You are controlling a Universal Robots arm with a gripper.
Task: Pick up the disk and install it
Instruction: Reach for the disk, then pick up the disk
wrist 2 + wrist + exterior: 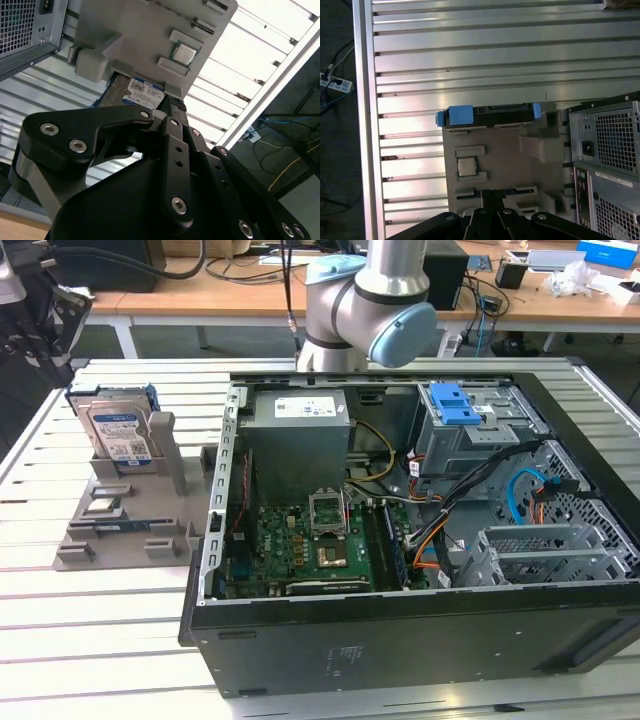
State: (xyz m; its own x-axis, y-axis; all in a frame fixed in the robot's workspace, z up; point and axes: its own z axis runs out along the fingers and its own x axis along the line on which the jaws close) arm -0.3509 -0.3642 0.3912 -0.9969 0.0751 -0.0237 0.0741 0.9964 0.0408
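Slatted aluminium table (110,640) ran under the whole scene, operator, with wooden desks (250,295) across the far background. At the exterior view's left, the grey holder (130,530) lay flat on the slats. The disk (117,430) stood on edge in the slot at its far end, label facing near, blue carrier around it. It had not been picked up. A small square processor chip (103,506) sat in a recess nearer on the same holder.

Your gripper (492,194) hung above that holder. In both wrist views its black fingers (170,135) were drawn together at the tips, with nothing between them. In the first wrist view the tips sat over the holder's edge opposite the disk, well apart from it.

Moving right, the open computer case (400,640) lay on its side just beside the holder. Inside it were the grey power supply box (300,435) at the far left and the green motherboard (300,550) nearer. Further right was the metal drive cage (480,440), with a blue latch (452,403) on top. Behind the case, the robot arm (370,310) rose at the far edge.
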